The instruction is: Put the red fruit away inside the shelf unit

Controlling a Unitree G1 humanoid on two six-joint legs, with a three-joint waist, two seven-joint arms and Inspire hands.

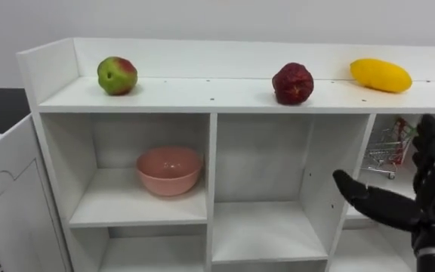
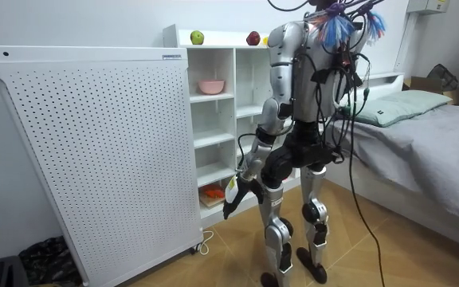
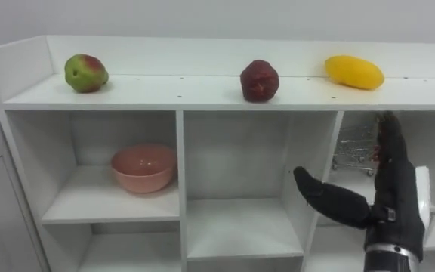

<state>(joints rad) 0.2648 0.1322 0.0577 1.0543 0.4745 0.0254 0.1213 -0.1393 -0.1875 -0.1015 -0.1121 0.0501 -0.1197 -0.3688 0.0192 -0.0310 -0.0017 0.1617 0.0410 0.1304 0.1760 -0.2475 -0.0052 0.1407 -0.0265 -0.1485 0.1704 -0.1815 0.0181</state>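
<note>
Right hand (image 3: 393, 202), fingers spread and empty, before closet (image 3: 180, 151); apple (image 3: 86, 73), red fruit (image 3: 259, 81), mango (image 3: 353, 72) along top shelf (image 3: 165, 92), arranging apparently unstarted.

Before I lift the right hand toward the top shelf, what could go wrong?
The open right hand seems to sit below the top board; lifting straight up may strike its front edge. The yellow fruit and red fruit lie loose up there, so a bump could roll them off.
</note>
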